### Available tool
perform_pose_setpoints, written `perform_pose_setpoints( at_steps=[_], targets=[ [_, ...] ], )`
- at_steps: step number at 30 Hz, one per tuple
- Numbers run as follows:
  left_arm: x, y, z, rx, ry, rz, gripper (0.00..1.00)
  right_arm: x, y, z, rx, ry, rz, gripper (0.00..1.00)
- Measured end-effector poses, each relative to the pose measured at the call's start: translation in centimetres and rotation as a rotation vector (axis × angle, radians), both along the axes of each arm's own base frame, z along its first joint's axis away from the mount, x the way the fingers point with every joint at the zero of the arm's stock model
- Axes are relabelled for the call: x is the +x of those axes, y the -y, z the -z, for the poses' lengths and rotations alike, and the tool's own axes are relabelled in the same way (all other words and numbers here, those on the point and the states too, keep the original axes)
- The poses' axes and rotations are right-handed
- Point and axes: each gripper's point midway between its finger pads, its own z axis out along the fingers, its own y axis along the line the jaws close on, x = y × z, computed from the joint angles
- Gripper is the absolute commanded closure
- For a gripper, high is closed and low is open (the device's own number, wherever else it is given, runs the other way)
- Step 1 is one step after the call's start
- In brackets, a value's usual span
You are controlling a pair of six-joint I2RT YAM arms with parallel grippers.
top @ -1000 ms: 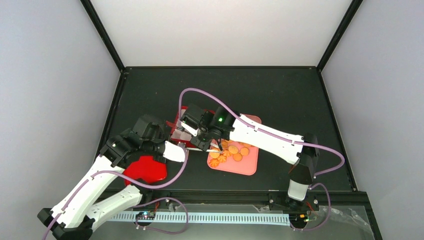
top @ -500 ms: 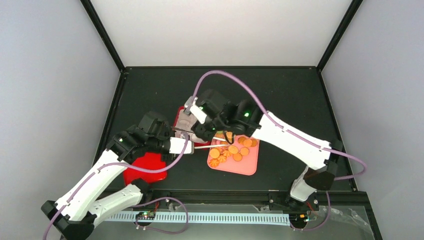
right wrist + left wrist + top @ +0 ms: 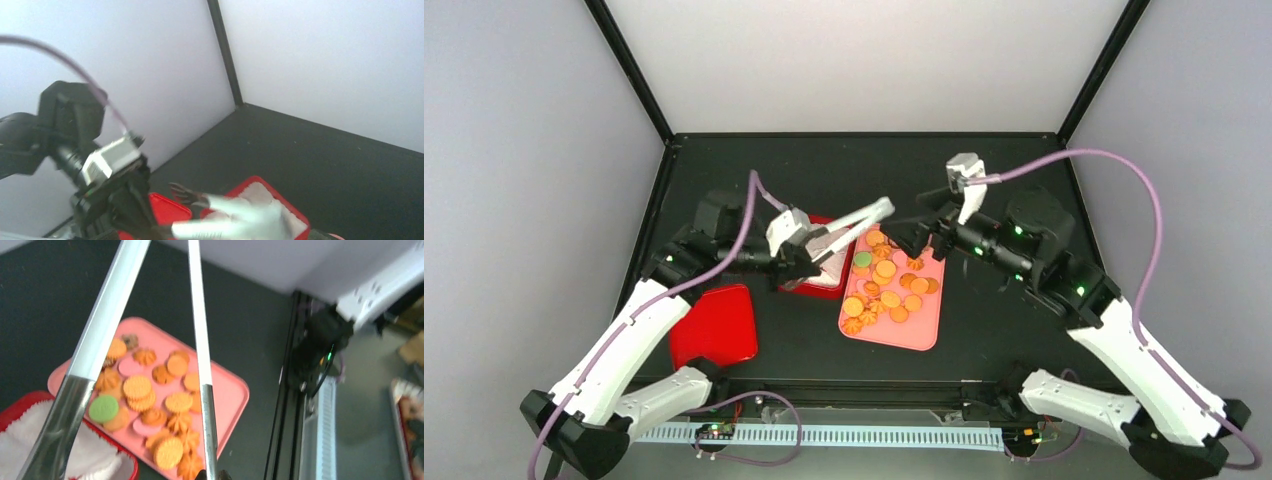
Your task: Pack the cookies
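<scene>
The left gripper (image 3: 802, 250) is clamped on the metal tip end of the tongs (image 3: 856, 218). Their white handle arms meet at the far end, angled out above the far left corner of the pink tray (image 3: 919, 332). The cookies (image 3: 886, 287) lie scattered on that tray — mostly orange, with one green cookie (image 3: 862, 259) near its left edge. Just left of the tray sits a red tin (image 3: 809, 293) holding white paper cups (image 3: 829, 270). A red lid (image 3: 714, 325) lies nearer and further left. The right gripper (image 3: 911, 238) hangs above the tray's far edge — spread or pressed together, I cannot tell.

tongs (image 3: 65, 415): polished, reflective metal; tray (image 3: 227, 387): smooth pink plastic; surface (image 3: 754, 170): matt black; cookies (image 3: 137, 387): matt, ridged faces.
</scene>
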Motion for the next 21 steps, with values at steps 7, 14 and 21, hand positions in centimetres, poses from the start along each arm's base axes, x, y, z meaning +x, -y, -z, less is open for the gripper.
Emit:
perform_pose_setpoints(
  at_steps=[7,14,21],
  targets=[
    [1.8,1.1,-6.1,-0.294,-0.196,-0.058,0.98,-1.6,1.0,2.2,0.163,-0.018,-0.048,0.0],
    [0.5,2.0,-8.5,-0.408,-0.326,0.035,0.99,-1.3,-2.4,3.7,0.218,-0.07,-0.178,0.0],
    [-0.6,2.1,-9.7,-0.444,-0.389,0.102,0.98,-0.4,-5.2,2.9,0.293,-0.069,-0.268,0.01]
  ],
)
